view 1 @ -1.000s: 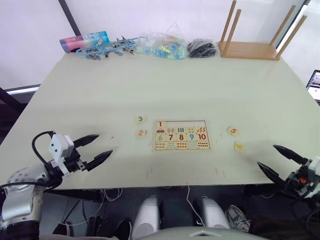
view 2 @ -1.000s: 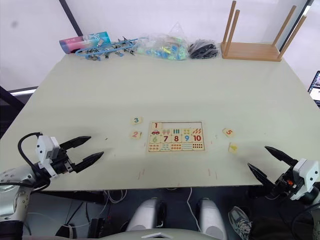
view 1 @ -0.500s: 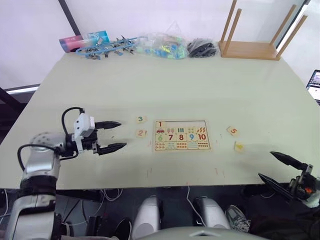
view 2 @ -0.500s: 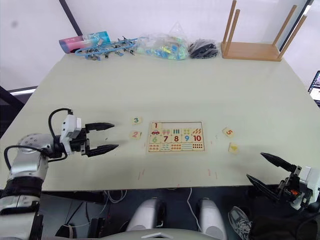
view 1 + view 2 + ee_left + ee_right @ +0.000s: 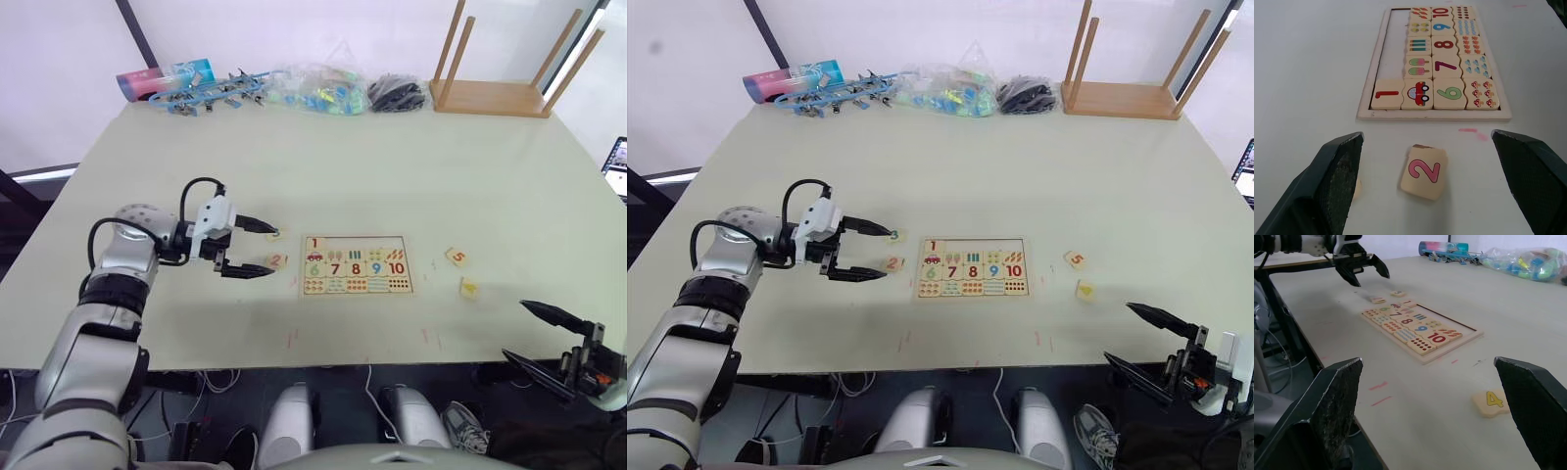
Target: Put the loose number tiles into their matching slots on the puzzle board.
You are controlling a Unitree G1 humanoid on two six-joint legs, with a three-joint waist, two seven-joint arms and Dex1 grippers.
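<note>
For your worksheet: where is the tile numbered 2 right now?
The 2 tile lies flat on the table, just off the puzzle board's left edge, between the open left claw's fingers.

Pale-wood tile bears pink 2; another, seemingly yellow 4.

the puzzle board lay flat near the middle of the surface. the 1 tile sat in the end slot of the board's otherwise empty row. left of the board lay the 2 tile, with the 3 tile just behind it. right of the board lay the 5 tile, and the 4 tile lay nearer the front edge. an upturned stool stood at the far right corner.
</note>
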